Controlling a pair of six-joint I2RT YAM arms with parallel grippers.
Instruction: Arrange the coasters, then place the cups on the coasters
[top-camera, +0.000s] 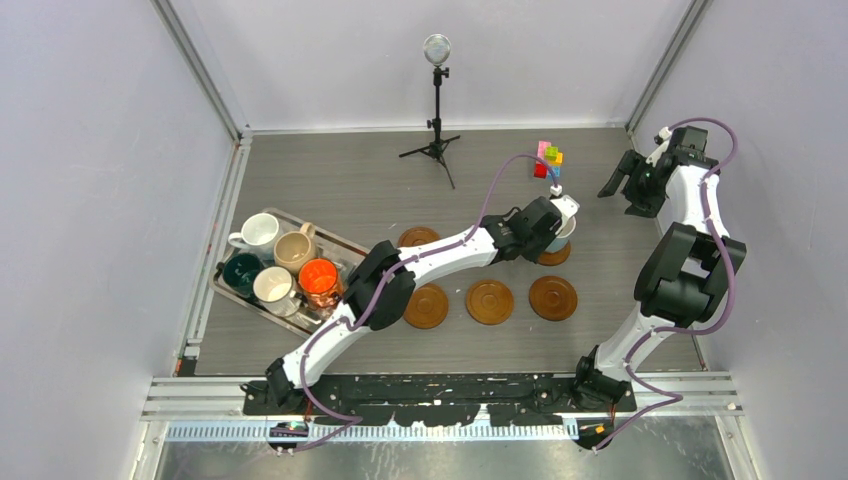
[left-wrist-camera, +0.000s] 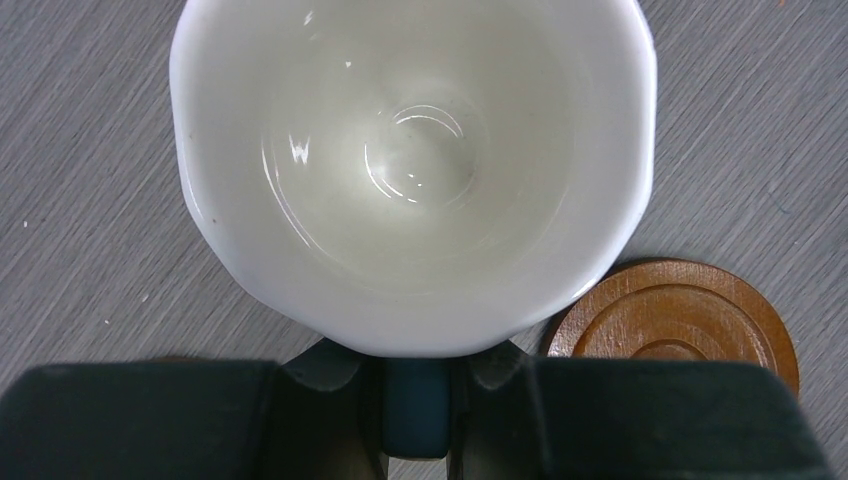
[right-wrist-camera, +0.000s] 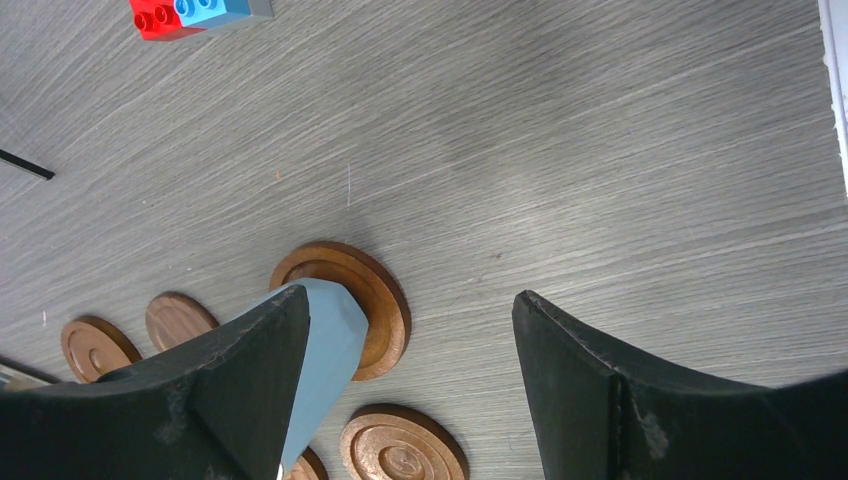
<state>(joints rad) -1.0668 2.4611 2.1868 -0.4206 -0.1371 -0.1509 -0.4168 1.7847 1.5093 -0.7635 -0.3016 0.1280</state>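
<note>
My left gripper (top-camera: 545, 225) is shut on the blue handle of the light blue cup (top-camera: 564, 222), whose white inside (left-wrist-camera: 415, 170) fills the left wrist view. The cup stands upright at a brown coaster (top-camera: 553, 257); whether it rests on it I cannot tell. In the right wrist view the cup (right-wrist-camera: 330, 345) covers the left part of that coaster (right-wrist-camera: 375, 295). Several more coasters lie on the table, among them three in a front row (top-camera: 427, 306) (top-camera: 489, 301) (top-camera: 553, 298). My right gripper (top-camera: 625, 190) hangs open and empty at the far right, apart from everything.
A silver tray (top-camera: 345, 245) at the left holds white (top-camera: 257, 233), beige (top-camera: 296, 249), dark green (top-camera: 242, 272), dark-rimmed white (top-camera: 273, 286) and orange (top-camera: 320, 278) cups. A microphone tripod (top-camera: 436, 120) stands at the back. Coloured toy bricks (top-camera: 548, 160) lie behind the blue cup.
</note>
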